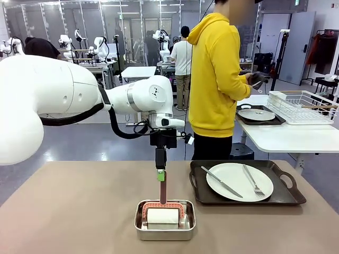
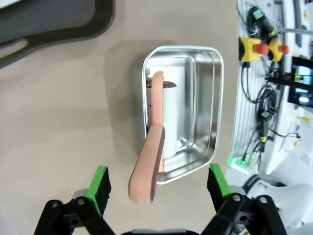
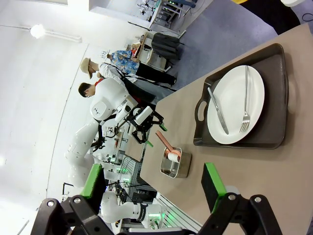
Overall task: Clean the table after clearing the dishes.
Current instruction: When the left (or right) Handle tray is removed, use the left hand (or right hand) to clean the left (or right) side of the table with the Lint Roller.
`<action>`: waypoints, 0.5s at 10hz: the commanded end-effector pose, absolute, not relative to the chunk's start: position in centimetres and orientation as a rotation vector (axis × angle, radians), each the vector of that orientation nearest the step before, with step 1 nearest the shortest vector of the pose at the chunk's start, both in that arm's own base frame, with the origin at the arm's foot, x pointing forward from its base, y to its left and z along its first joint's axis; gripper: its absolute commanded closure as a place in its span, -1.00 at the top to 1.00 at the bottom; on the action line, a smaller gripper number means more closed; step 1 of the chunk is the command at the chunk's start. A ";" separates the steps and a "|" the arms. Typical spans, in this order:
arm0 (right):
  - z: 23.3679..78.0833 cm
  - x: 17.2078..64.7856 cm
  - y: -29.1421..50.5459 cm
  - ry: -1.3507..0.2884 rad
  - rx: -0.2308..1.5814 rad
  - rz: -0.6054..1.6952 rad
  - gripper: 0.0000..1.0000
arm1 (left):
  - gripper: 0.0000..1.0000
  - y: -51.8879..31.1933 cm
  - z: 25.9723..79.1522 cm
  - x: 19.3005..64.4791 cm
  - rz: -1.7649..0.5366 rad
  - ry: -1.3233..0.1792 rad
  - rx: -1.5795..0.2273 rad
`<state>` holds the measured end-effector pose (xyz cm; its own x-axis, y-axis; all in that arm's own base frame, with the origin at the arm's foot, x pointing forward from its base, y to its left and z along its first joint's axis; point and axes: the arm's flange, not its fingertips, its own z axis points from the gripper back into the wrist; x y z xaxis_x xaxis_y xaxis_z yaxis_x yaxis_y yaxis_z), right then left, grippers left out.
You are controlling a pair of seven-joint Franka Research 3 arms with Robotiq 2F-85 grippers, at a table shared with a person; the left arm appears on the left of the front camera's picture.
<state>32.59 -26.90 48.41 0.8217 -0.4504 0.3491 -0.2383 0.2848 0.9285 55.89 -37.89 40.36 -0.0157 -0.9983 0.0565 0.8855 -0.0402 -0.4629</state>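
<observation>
The left end effector (image 2: pixel 157 175) hangs straight above the steel pan (image 1: pixel 139 226). Its fingers are spread wide on either side of the pink handle (image 2: pixel 148 166) that stands up out of the pan. The pads are apart from the handle and grip nothing. The handle belongs to the white roller (image 1: pixel 163 216) lying in the pan.

The right end effector (image 3: pixel 152 177) is likewise spread and empty, over the tabletop (image 1: pixel 79 211) well to the pan's right. Right of the pan, a dark tray (image 1: pixel 290 200) carries one plate (image 1: pixel 233 179) with a knife (image 1: pixel 221 181) and fork (image 1: pixel 253 181). A second plate (image 1: pixel 256 114) sits on the white table (image 1: pixel 286 138) far beyond the pan, beside a person (image 1: pixel 214 74).

Clearing looks half done, and the left arm is poised to take the cleaning tool. The next move calls for pinching the handle squarely and lifting straight up, so the pan is not dragged along. No writing is legible.
</observation>
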 end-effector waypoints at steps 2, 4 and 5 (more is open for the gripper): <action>48.6 32.3 -26.9 -0.640 1.304 -0.152 1.00 | 1.00 -37.4 38.5 53.3 -1.551 0.306 -0.448; 48.6 32.3 -26.9 -0.640 1.304 -0.152 1.00 | 1.00 -37.4 37.7 52.9 -1.541 0.307 -0.446; 48.6 32.3 -26.9 -0.640 1.304 -0.152 1.00 | 1.00 -37.4 37.8 52.8 -1.541 0.305 -0.440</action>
